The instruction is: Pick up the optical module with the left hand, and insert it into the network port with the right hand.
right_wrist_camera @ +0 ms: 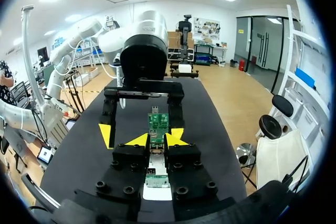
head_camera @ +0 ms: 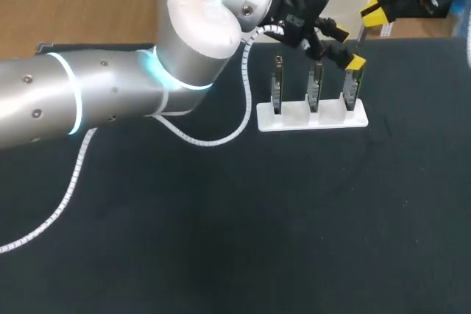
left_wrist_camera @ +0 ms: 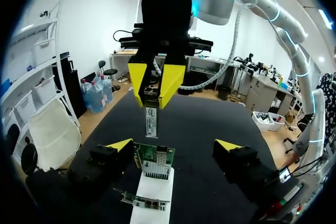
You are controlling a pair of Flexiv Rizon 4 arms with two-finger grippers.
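Silver-grey metal optical module [left_wrist_camera: 150, 121], a slim rectangular bar, hangs upright with its top end pinched between the two yellow fingertips of the right gripper [left_wrist_camera: 153, 100], which press on it from both sides. Its lower end sits just above the upper edge of a green circuit board with a metal network port [left_wrist_camera: 155, 162]; whether the two touch cannot be told.

That board stands upright in a white plastic holder [head_camera: 294, 117] on the dark cloth surface [head_camera: 221, 240]. The head view shows three such boards in a row in the holder, and the one below the optical module is the rightmost [head_camera: 349, 92].

The left gripper [left_wrist_camera: 174, 145] is spread wide. Its two black fingers with yellow tips stand on either side of the rightmost board, one close beside its edge and the other well clear of it, holding nothing. From the right wrist view, the left gripper [right_wrist_camera: 142, 132] faces the right gripper [right_wrist_camera: 156, 139] across the board, with the white holder running beneath both.

The silver left arm [head_camera: 110, 93] comes in from the left and reaches across to the holder. A white spiral-wrapped cable [head_camera: 199, 140] trails from it over the surface, beside the holder's left end.
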